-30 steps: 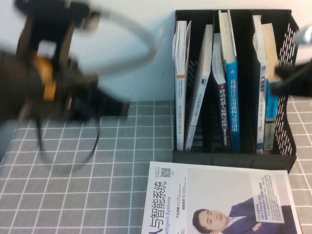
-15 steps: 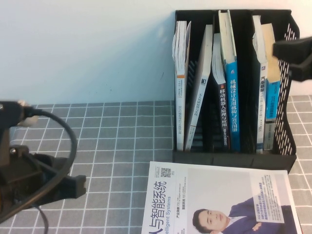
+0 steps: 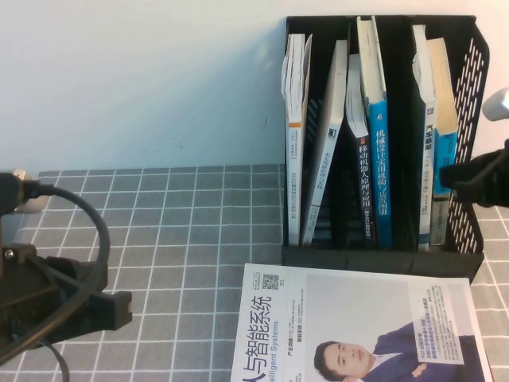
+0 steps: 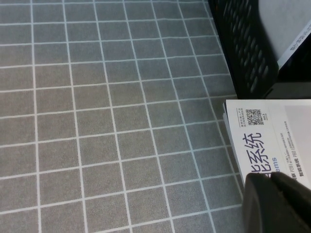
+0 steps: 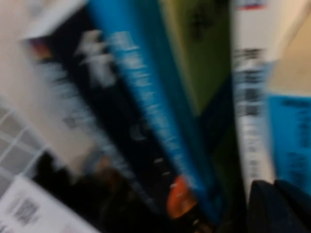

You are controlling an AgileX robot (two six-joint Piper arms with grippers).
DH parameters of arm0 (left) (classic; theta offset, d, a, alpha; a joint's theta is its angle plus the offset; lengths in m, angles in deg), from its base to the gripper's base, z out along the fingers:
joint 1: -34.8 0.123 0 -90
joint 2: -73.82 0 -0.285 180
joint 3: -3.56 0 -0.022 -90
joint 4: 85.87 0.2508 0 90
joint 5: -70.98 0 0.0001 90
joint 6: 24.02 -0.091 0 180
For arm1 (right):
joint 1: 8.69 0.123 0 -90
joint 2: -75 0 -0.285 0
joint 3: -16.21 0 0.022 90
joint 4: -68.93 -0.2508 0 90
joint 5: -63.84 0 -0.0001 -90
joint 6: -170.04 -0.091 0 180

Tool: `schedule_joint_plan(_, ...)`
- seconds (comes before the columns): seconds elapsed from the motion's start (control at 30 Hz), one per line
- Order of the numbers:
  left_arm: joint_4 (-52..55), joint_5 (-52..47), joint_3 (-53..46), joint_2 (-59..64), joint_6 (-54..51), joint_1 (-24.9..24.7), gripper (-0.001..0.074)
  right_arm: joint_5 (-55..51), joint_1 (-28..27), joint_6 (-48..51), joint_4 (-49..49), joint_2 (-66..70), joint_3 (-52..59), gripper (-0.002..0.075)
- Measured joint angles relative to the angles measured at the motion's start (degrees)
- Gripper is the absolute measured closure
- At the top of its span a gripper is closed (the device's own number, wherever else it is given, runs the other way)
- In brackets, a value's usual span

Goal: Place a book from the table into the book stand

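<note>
White book, "Intelligent Systems" cover

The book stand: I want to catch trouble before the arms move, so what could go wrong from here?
1. The right gripper hangs right beside the mesh side wall of the book stand; a sideways move might knock the stand.
2. The leaning white book in the stand looks loose and could tip further if the stand is jolted.
3. The left gripper, shut, hangs above the table's left near the white-covered book; it may push that book.
</note>
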Motion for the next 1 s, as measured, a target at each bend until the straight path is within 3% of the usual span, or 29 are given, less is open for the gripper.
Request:
schedule_joint_plan(0.17, 0.00, -0.64, 0.00, -0.05, 0.00, 0.00, 0.0737, 3.63, 0.00, 4.50, -7.05, 6.77, -5.07, 0.0729)
schedule_joint_plan(0.33, 0.00, -1.49, 0.00, -0.05, 0.00, 0.00, 0.0737, 0.92, 0.00, 5.25, -7.64, 10.09, -10.43, 0.0729)
schedule_joint_plan(0.63, 0.00, -0.84, -1.06, -0.05, 0.00, 0.00, 0.0737, 0.06, -0.12, 6.60, -8.52, 2.71, -11.36, 0.0729)
schedule_joint_plan(0.83, 2.32, 14.97, -8.76, -0.05, -0.69, 0.00, 0.0737, -11.55, -0.12, 11.51, -6.61, -10.33, -7.26, 0.0729)
schedule_joint_plan(1.0, 2.89, 30.55, -16.10, -0.05, 0.53, 0.00, 0.0738, -8.87, -0.12, 11.57, -2.48, -25.86, -0.57, 0.0729)
